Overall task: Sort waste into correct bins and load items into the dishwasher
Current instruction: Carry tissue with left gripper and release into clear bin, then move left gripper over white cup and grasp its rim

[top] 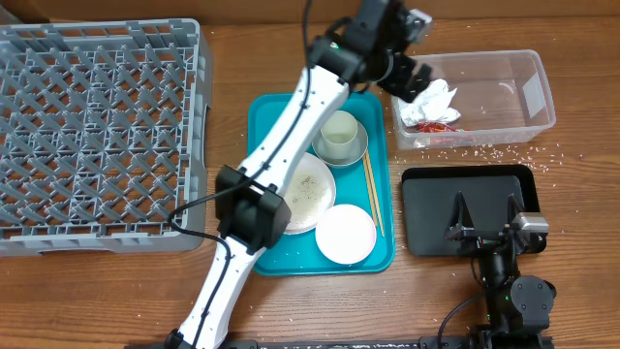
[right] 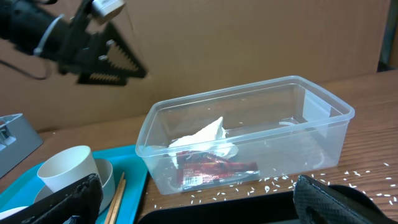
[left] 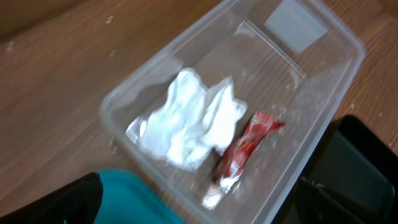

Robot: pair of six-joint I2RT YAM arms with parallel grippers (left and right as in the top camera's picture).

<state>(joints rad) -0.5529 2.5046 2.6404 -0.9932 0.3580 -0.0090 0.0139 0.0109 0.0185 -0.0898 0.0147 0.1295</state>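
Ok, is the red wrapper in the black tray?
No, the red wrapper lies in the clear tub beside the napkin.

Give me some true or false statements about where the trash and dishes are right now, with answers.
1. The napkin lies in the clear tub. True.
2. The plate sits in the dish rack. False: the dish rack is empty; it's on the teal tray.
3. The red wrapper lies on the teal tray. False: it's in the clear tub, beside the napkin.
4. The cup stands in the grey bowl. True.
5. The left gripper's jaws are open. True.
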